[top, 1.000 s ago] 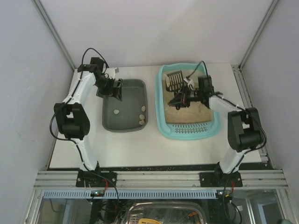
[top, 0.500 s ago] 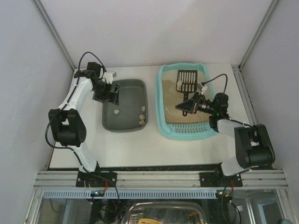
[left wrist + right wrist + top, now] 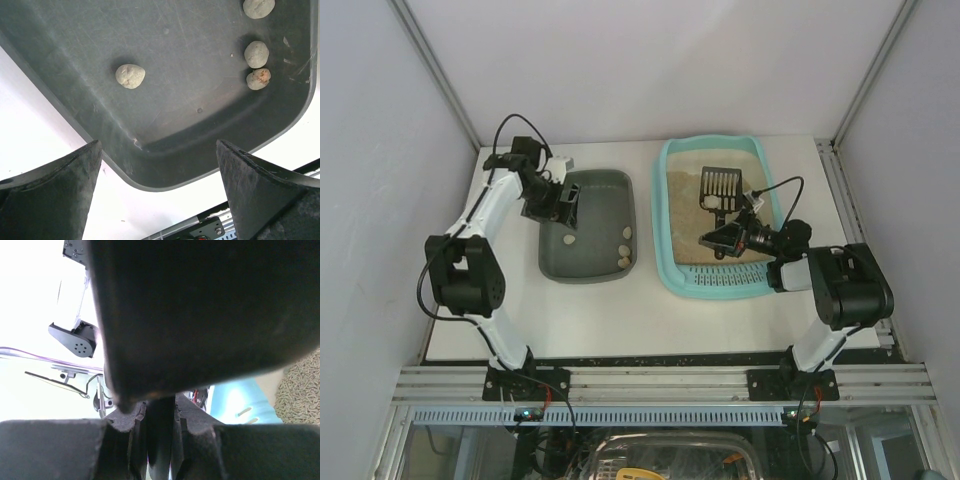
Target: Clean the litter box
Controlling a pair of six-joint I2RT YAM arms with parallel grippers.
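Litter box [image 3: 662,225] at the table's right, scoop over its litter.
Our right gripper [image 3: 717,240] pinches the scoop [image 3: 718,186] by its handle. We judge the box rigid and sand-heavy, best gripped at its rim. Right arm folds low; left gripper [image 3: 157,145] gapes over the tray [image 3: 190,45].

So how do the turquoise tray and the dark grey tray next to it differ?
Colour: the litter box is light turquoise, the grey tray dark grey.
Contents: the litter box holds beige litter and a black slotted scoop; the grey tray has four small pale lumps on a bare floor.
Size: the litter box looks larger and has a slotted end; the grey tray has none.
Both are rounded rectangular trays on the white table.
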